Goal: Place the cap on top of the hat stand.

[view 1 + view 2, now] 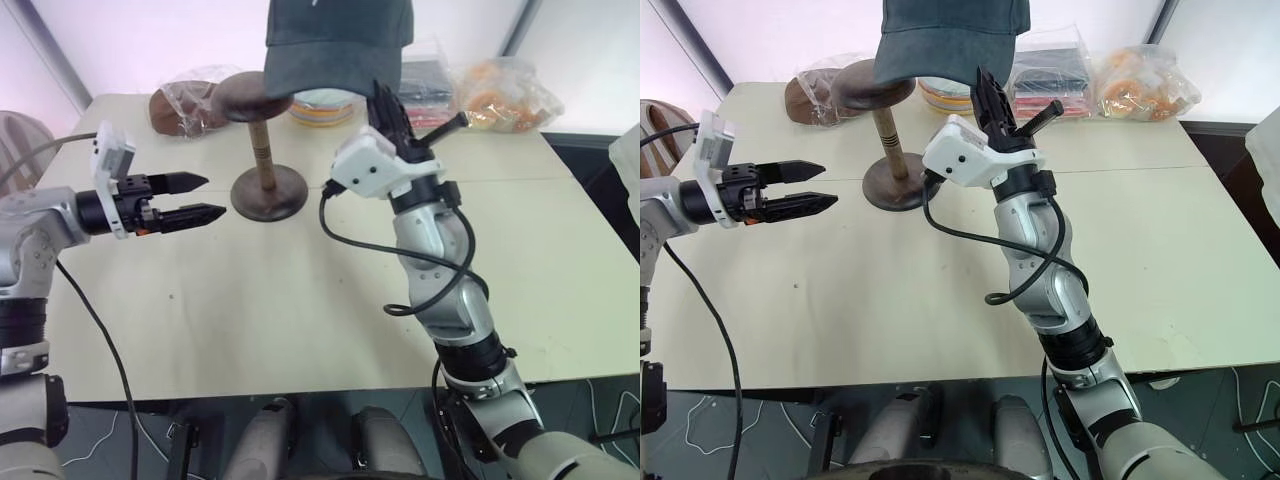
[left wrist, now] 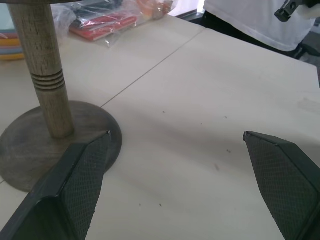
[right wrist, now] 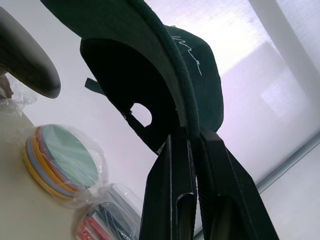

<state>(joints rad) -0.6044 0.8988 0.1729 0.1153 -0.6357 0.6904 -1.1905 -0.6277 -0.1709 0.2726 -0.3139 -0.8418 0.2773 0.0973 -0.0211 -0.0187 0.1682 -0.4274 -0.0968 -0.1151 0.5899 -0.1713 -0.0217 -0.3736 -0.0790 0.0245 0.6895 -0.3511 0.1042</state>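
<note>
Right wrist view shows the right gripper [image 3: 192, 145] clamped on the brim edge of the dark green cap [image 3: 150, 65], whose white script embroidery is too small to read. From the head views, two cream tables pushed together carry everything. Nearest, the left gripper [image 1: 200, 198] hovers with its two fingers spread wide and nothing between them, just beside the hat stand [image 1: 265, 150]. The cap hangs in the air, overlapping the stand's domed top, its crown cut off by the frame edge. Farther back lie four clear bags: a brown item [image 1: 185, 105], stacked coloured discs [image 1: 325, 108], dark and red folded things [image 1: 1050, 75] and orange pieces [image 1: 505, 95].
</note>
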